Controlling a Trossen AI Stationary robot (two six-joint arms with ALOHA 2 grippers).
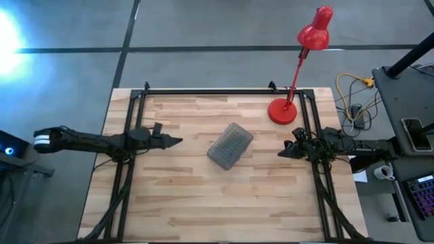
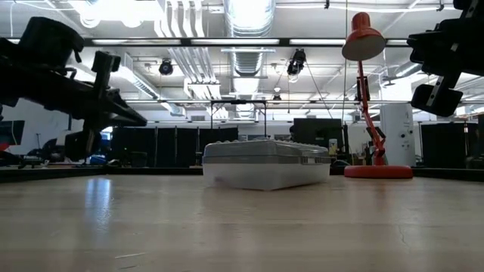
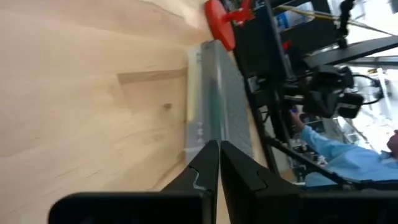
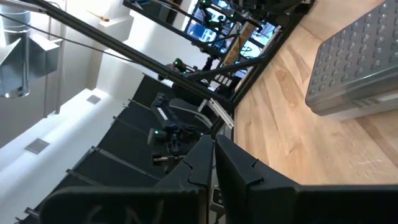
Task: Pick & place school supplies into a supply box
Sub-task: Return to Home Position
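- the box [image 1: 230, 146] lies flat near the middle of the table [image 1: 169, 203], turned at an angle to the table's edges, with its grey grid lid down and shut.
- in the low view the box [image 2: 265, 162] rests on its pale translucent base with the grey lid on top; what is inside cannot be made out.
- the left gripper [image 1: 178, 141] hangs above the table to the left of the box, apart from it, with its tip pointing toward it.
- in the left wrist view its two fingers [image 3: 208, 158] are clenched together with nothing between them, and the box [image 3: 217, 93] lies just beyond their tips.
- the right gripper [image 1: 280, 154] hangs above the table to the right of the box, well apart from it, by the right frame rail.
- in the right wrist view its fingers [image 4: 202, 155] are pressed together and hold nothing; the box [image 4: 357, 68] lies off to one side on the wood.
- a red lamp [image 1: 298, 68] stands on the far right part of the table, its round base close to the right arm.
- a person's blue sleeve [image 3: 342, 158] shows beyond the table in the left wrist view.
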